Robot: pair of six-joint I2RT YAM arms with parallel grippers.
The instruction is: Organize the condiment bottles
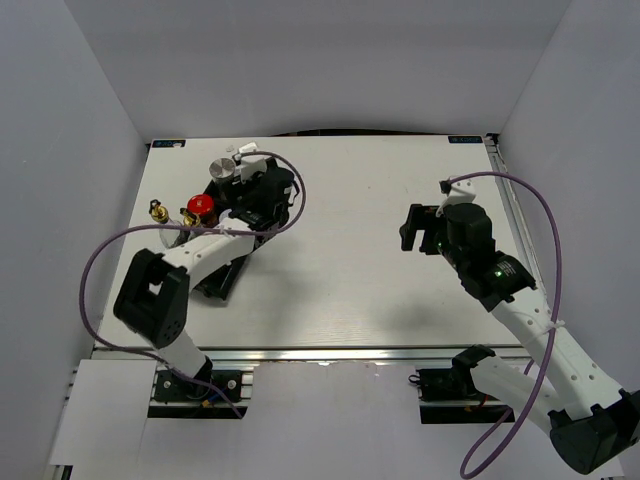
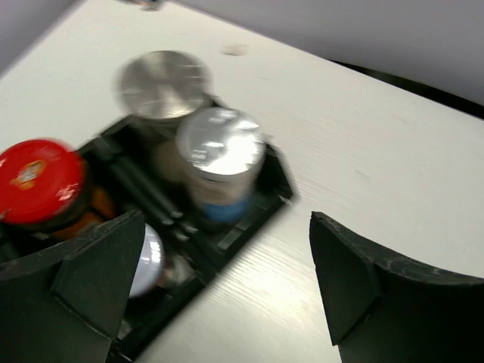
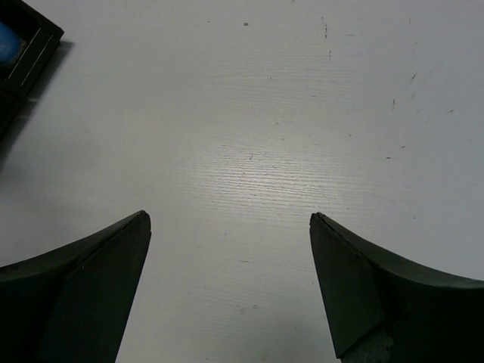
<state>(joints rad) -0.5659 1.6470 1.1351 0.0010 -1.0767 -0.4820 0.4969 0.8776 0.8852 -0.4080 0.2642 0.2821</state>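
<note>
In the left wrist view, the left gripper has its fingers spread wide, and they hold and touch nothing. Beyond them the black tray lies on the white table. A silver-lidded jar with a blue label stands in the tray's near corner. Behind it is a second silver-lidded jar, which is blurred. A red-lidded jar stands at the left, cut off by the picture edge. A short white-lidded jar is half hidden behind the left finger. The whole picture is a little smeared, so the tray's dividers are hard to make out.

In the right wrist view, the right gripper is also wide open and has hold of nothing. Only bare table is between its fingers. One corner of the tray shows at the top left, with something blue inside that is too cut off to name.

In the top view, the left arm reaches over the tray at the far left of the table and covers much of it. Two gold-spouted bottles are at the tray's left side. Whether they stand inside it I cannot tell. The right gripper hangs well apart from the tray, at the right.
</note>
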